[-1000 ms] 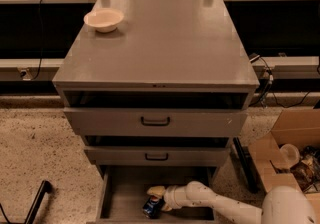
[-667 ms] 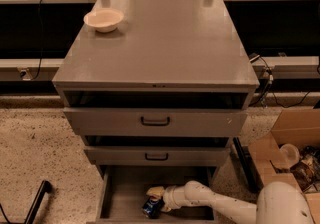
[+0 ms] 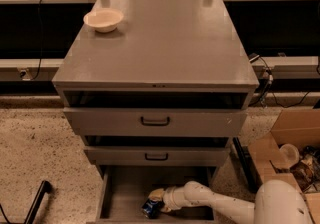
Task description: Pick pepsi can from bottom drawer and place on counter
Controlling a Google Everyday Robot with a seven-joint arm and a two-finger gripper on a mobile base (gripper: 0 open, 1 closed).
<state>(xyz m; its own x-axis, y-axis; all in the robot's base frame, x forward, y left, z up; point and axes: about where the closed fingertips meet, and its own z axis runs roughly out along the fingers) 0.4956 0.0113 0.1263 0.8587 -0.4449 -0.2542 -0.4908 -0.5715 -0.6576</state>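
Observation:
The bottom drawer (image 3: 125, 188) of the grey cabinet stands pulled open at the bottom of the camera view. The pepsi can (image 3: 150, 208), small and blue, lies on the drawer floor near the front. My gripper (image 3: 156, 200) reaches into the drawer from the right on a white arm and sits right at the can, its pale tip just above and behind it. The counter (image 3: 165, 43) is the wide flat grey top of the cabinet above.
A white bowl (image 3: 103, 19) sits on the counter's back left corner. Two upper drawers with black handles (image 3: 155, 121) stick out slightly above the open one. A cardboard box stands on the speckled floor at right. A black leg (image 3: 37, 200) lies at the lower left.
The arm's white base has shifted slightly at the lower right. The gripper stays at the can in the drawer.

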